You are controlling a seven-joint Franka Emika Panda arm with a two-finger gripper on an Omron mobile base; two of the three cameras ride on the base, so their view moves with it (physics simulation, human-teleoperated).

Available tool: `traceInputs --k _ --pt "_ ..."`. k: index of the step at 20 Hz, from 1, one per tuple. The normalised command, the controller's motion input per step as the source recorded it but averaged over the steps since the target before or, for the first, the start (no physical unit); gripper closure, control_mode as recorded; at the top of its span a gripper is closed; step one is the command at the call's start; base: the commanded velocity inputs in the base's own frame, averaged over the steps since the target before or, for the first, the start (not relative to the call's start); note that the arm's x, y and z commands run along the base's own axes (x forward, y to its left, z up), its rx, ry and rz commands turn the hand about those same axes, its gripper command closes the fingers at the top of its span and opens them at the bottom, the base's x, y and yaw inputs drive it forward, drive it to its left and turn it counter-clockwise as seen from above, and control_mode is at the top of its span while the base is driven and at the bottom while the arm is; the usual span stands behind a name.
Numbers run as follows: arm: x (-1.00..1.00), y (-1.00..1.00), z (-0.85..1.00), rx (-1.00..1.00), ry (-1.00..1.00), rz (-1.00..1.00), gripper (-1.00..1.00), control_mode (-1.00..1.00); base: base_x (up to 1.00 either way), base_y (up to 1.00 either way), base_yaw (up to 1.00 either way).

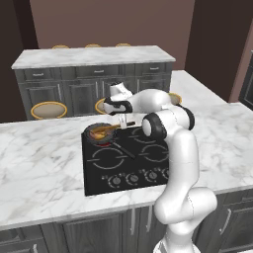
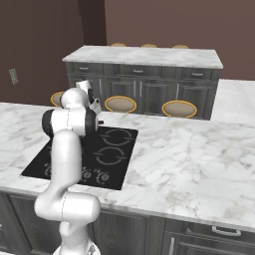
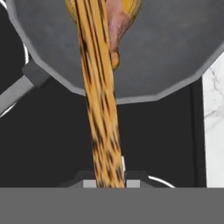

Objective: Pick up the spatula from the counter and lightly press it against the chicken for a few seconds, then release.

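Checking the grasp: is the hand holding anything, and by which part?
The hand is shut on the spatula, gripping partway along its handle; the far end reaches into the pan, by the chicken.

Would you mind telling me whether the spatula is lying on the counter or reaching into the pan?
Reaching into the pan: the spatula, clamped in the gripper, runs over the rim toward the chicken.

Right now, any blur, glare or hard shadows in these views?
Left base view: flat even light, pan slightly soft. Right base view: no glare on the cooktop. Hand view: spatula grain smeared up close, chicken cut off by the top edge.
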Motion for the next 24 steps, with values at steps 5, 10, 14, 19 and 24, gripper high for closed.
traceInputs --k 5,10,14,19,24 --pt "-0.03 0.00 -0.03 0.00 0.00 0.00 1.00 -1.00 0.00 0.00 0.00" --pt "-0.05 0.00 -0.06 0.00 0.00 0.00 1.00 -1.00 0.00 0.00 0.00" --pt "-0.23 -0.01 0.07 0.00 -0.01 0.01 1.00 -1.00 0.00 0.00 0.00" --pt "-0.28 -0.06 0.46 0.00 -0.08 0.02 1.00 -1.00 0.00 0.00 0.00" --pt "-0.35 -0.17 0.25 0.09 -0.13 0.00 1.00 -1.00 0.00 0.00 0.00"
